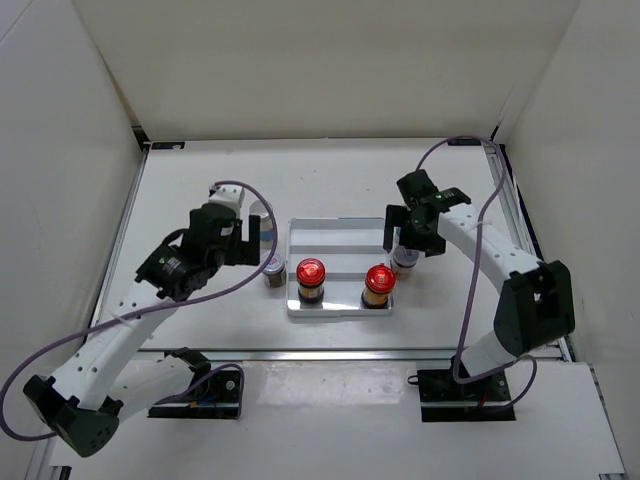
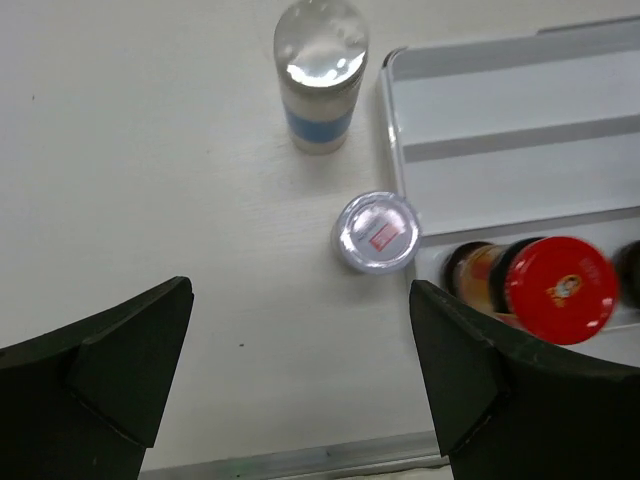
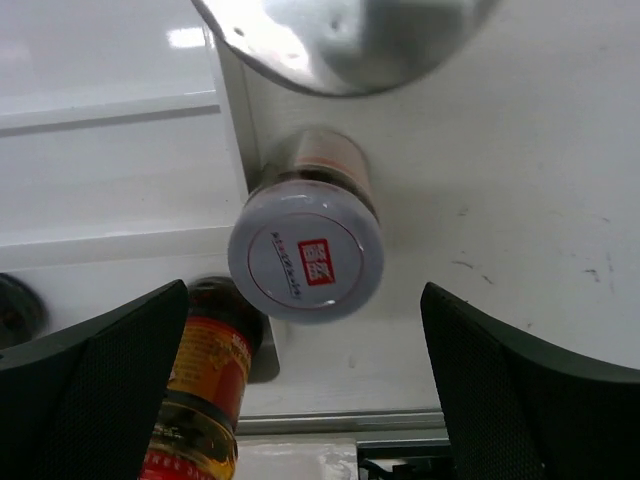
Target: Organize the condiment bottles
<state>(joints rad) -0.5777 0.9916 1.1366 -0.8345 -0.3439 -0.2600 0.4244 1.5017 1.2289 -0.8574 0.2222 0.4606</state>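
Observation:
Two red-capped condiment bottles (image 1: pixel 311 275) (image 1: pixel 379 282) stand in the front step of the white tray (image 1: pixel 340 238). A short silver-lidded bottle (image 2: pixel 377 232) stands on the table just left of the tray. A taller grey-capped, blue-labelled bottle (image 2: pixel 320 70) stands behind it. My left gripper (image 1: pixel 258 243) (image 2: pixel 300 300) hangs open above the table in front of them, holding nothing. A second silver-lidded bottle (image 3: pixel 306 262) stands against the tray's right edge. My right gripper (image 1: pixel 405 240) (image 3: pixel 305 300) is open over it, fingers apart from it. A blurred grey cap (image 3: pixel 340 40) shows beyond it.
The tray's two back steps (image 2: pixel 520 130) hold nothing. An aluminium rail (image 1: pixel 330 352) runs along the table's near edge. White walls enclose the table at the back and sides. A red-capped bottle (image 3: pixel 205 400) stands close to my right gripper's left finger.

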